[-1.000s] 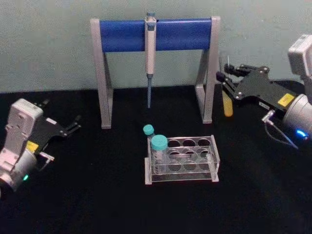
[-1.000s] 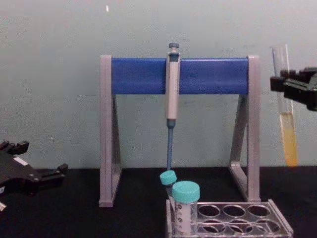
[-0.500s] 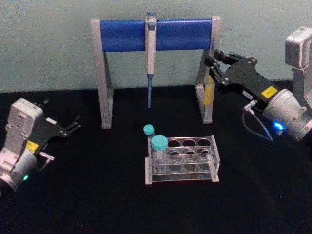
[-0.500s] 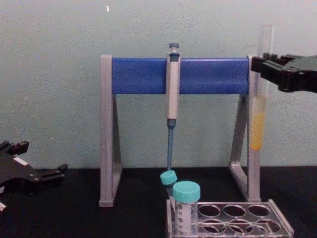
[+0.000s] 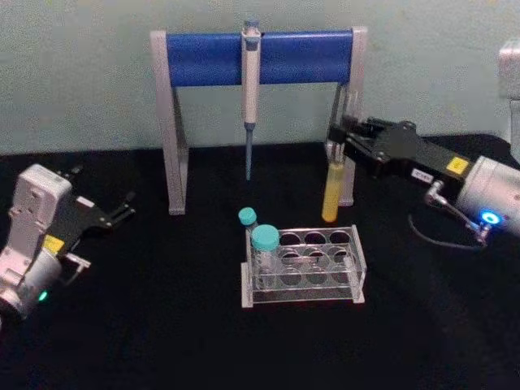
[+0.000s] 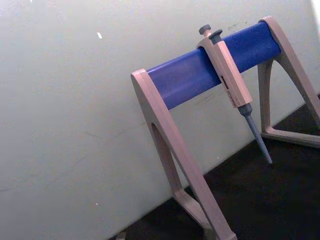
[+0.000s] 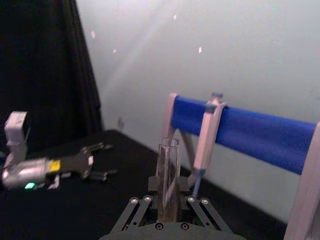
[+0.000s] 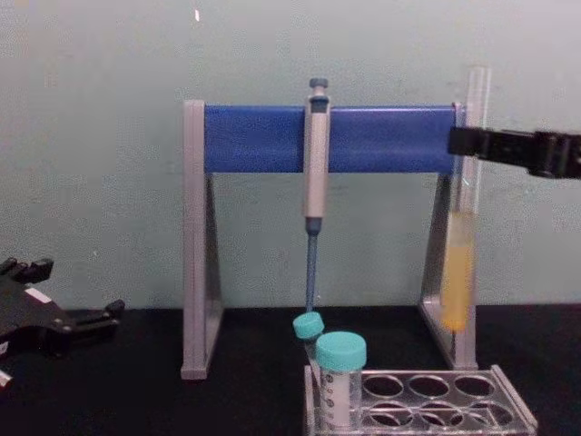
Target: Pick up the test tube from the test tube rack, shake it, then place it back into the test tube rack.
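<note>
The test tube (image 5: 332,180) is a long clear glass tube with yellow liquid in its lower part. It hangs nearly upright in the air. My right gripper (image 5: 335,130) is shut on its upper part and reaches in from the right. In the chest view the test tube (image 8: 461,227) ends a little above the test tube rack (image 8: 508,406), over its far right side, apart from it. In the right wrist view its open mouth (image 7: 168,146) rises between the fingers (image 7: 134,201). The clear test tube rack (image 5: 355,268) sits mid-table. My left gripper (image 5: 122,207) is parked open at the left.
Two teal-capped tubes (image 5: 265,239) stand in the rack's left holes. Behind it is a grey-and-blue pipette stand (image 5: 296,57) with a pipette (image 5: 250,89) hanging from its bar; the stand's right leg (image 5: 348,162) is just behind the held tube. The black table (image 5: 162,325) lies in front.
My right gripper has carried the test tube leftward, from beside the stand's right leg to a spot above the rack's far right side. The left arm has not moved.
</note>
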Controlling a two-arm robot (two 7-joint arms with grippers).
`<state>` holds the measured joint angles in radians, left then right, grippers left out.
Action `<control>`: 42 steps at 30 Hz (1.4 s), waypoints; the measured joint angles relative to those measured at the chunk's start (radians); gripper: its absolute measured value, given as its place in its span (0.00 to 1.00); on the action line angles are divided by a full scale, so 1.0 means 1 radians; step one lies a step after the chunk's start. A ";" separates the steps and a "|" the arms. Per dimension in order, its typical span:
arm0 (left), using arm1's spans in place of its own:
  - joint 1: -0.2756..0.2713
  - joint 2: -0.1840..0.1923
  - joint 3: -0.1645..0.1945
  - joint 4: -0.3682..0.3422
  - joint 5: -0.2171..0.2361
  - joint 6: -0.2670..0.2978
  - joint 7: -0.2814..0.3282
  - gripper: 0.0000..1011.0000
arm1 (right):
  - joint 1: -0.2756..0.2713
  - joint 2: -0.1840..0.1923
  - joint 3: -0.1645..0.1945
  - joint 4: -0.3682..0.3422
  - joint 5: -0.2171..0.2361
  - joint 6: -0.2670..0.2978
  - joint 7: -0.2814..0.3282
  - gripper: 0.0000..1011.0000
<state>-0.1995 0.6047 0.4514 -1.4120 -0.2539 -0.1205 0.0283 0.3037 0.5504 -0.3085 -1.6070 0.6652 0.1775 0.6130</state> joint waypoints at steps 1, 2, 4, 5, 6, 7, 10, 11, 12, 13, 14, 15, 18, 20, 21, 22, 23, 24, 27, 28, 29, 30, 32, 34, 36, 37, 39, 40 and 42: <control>0.000 0.000 0.000 0.000 0.000 0.000 0.000 0.99 | -0.001 0.021 -0.001 -0.007 0.005 0.010 0.010 0.23; 0.000 0.000 0.000 0.000 0.000 0.000 0.000 0.99 | -0.001 0.021 -0.001 -0.007 0.005 0.010 0.010 0.23; 0.000 0.000 0.000 0.000 0.000 0.000 0.000 0.99 | -0.009 0.057 -0.001 -0.023 -0.002 0.016 0.002 0.23; 0.000 0.000 0.000 0.000 0.000 0.000 0.000 0.99 | -0.009 0.057 -0.001 -0.023 -0.002 0.016 0.002 0.23; 0.000 0.000 0.000 0.000 0.000 0.000 0.000 0.99 | -0.013 0.074 -0.002 -0.030 -0.016 0.015 -0.013 0.23; 0.000 0.000 0.000 0.000 0.000 0.000 0.000 0.99 | -0.015 0.086 -0.003 -0.036 -0.031 0.014 -0.032 0.23; 0.000 0.000 0.000 0.000 0.000 0.000 0.000 0.99 | -0.015 0.103 -0.014 -0.047 -0.083 0.001 -0.089 0.23; 0.000 0.000 0.000 0.000 0.000 0.000 0.000 0.99 | -0.015 0.103 -0.014 -0.047 -0.083 0.001 -0.089 0.23; 0.000 0.000 0.000 0.000 0.000 0.000 0.000 0.99 | -0.014 0.106 -0.021 -0.049 -0.111 -0.011 -0.118 0.23; 0.000 0.000 0.000 0.000 0.000 0.000 0.000 0.99 | -0.013 0.106 -0.023 -0.049 -0.123 -0.017 -0.129 0.23; 0.000 0.000 0.000 0.000 0.000 0.000 0.000 0.99 | -0.012 0.105 -0.026 -0.049 -0.138 -0.026 -0.142 0.23; 0.000 0.000 0.000 0.000 0.000 0.000 0.000 0.99 | -0.009 0.098 -0.031 -0.049 -0.170 -0.047 -0.165 0.23; 0.000 0.000 0.000 0.000 0.000 0.000 0.000 0.99 | -0.003 0.074 -0.039 -0.040 -0.226 -0.089 -0.201 0.23; 0.000 0.000 0.000 0.000 0.000 0.000 0.000 0.99 | 0.000 0.061 -0.041 -0.035 -0.245 -0.103 -0.213 0.23; 0.000 0.000 0.000 0.000 0.000 0.000 0.000 0.99 | 0.004 0.045 -0.044 -0.027 -0.263 -0.119 -0.226 0.23; 0.000 0.000 0.000 0.000 0.000 0.000 0.000 0.99 | 0.006 0.036 -0.045 -0.022 -0.271 -0.128 -0.233 0.23; 0.000 0.000 0.000 0.000 0.000 0.000 0.000 0.99 | 0.008 0.028 -0.046 -0.019 -0.277 -0.134 -0.238 0.23; 0.000 0.000 0.000 0.000 0.000 0.000 0.000 0.99 | 0.010 0.020 -0.047 -0.015 -0.285 -0.140 -0.244 0.23; 0.000 0.000 0.000 0.000 0.000 0.000 0.000 0.99 | 0.018 -0.016 -0.049 0.002 -0.294 -0.163 -0.253 0.23; 0.000 0.000 0.000 0.000 0.000 0.000 0.000 0.99 | 0.019 -0.030 -0.048 0.008 -0.292 -0.171 -0.251 0.23; 0.000 0.000 0.000 0.000 0.000 0.000 0.000 0.99 | 0.019 -0.036 -0.047 0.011 -0.289 -0.173 -0.248 0.23; 0.000 0.000 0.000 0.000 0.000 0.000 0.000 0.99 | 0.019 -0.050 -0.043 0.016 -0.272 -0.177 -0.234 0.23; 0.000 0.000 0.000 0.000 0.000 0.000 0.000 0.99 | 0.019 -0.063 -0.038 0.021 -0.250 -0.179 -0.214 0.23; 0.000 0.000 0.000 0.000 0.000 0.000 0.000 0.99 | 0.017 -0.076 -0.031 0.026 -0.206 -0.177 -0.173 0.23; 0.000 0.000 0.000 0.000 0.000 0.000 0.000 0.99 | 0.016 -0.080 -0.028 0.028 -0.171 -0.169 -0.141 0.23; 0.000 0.000 0.000 0.000 0.000 0.000 0.000 0.99 | 0.016 -0.079 -0.026 0.031 -0.134 -0.157 -0.110 0.23; 0.000 0.000 0.000 0.000 0.000 0.000 0.000 0.99 | 0.017 -0.074 -0.026 0.033 -0.099 -0.141 -0.079 0.23; 0.000 0.000 0.000 0.000 0.000 0.000 0.000 0.99 | 0.019 -0.067 -0.026 0.036 -0.067 -0.124 -0.049 0.23; 0.000 0.000 0.000 0.000 0.000 0.000 0.000 0.99 | 0.024 -0.055 -0.027 0.039 -0.035 -0.102 -0.016 0.23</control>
<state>-0.1995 0.6046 0.4514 -1.4120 -0.2539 -0.1205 0.0283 0.3273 0.4957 -0.3355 -1.5681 0.6304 0.0758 0.5968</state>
